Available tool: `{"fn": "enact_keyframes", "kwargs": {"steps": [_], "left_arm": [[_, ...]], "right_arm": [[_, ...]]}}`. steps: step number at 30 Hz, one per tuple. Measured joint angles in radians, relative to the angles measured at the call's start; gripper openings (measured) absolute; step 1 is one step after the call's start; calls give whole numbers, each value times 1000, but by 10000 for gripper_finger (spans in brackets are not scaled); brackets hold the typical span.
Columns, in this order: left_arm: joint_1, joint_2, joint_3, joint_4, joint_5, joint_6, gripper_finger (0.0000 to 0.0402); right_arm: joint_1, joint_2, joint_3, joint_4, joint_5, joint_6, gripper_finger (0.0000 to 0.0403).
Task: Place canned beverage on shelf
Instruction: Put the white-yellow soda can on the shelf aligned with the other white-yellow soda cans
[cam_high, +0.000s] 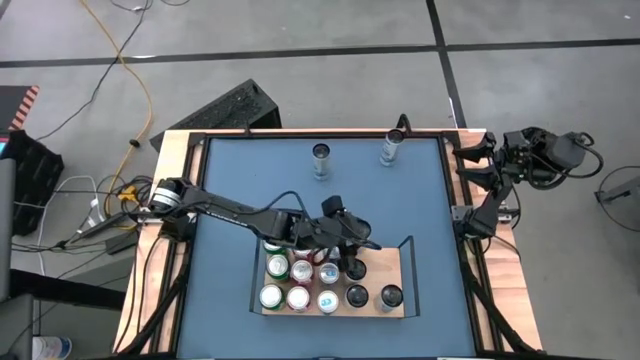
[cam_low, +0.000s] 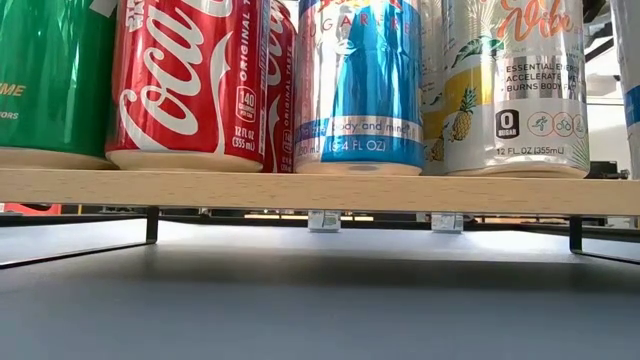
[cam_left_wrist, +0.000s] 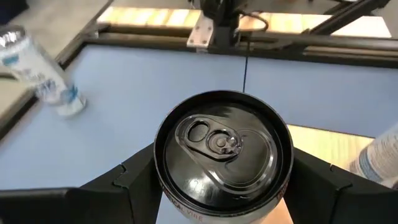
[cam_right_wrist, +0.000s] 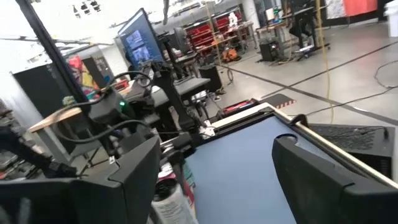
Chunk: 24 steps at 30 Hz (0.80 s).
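Black can (cam_left_wrist: 222, 149) between left fingers (cam_left_wrist: 118, 186)

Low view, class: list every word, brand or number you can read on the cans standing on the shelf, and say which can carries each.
Red can: "Coca-Cola", "ORIGINAL TASTE", "140", "12 FL OZ (355 mL)".
Blue and silver can: "body and mind", "FL OZ"; top lettering cut off.
Pineapple can: "Vibe", "ESSENTIAL ENERGY", "ACCELERATES", "BURNS BODY FAT", "0 SUGAR", "12 FL. OZ. (355mL)".
Green can: only "IME" and "ORS" show; the rest is cut off.
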Motion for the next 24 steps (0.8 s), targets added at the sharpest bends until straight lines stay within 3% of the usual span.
{"fn": "enact_keyframes", "kwargs": {"steps": [10,24], "left_arm": [[-38,-12,16,-39,-76,11,245],[-38,-12,9,-50,-76,-8,245]], "right_arm": [[0,0,0,0,-4,0,301],[0,0,0,-6,-3,-1,301]]}}
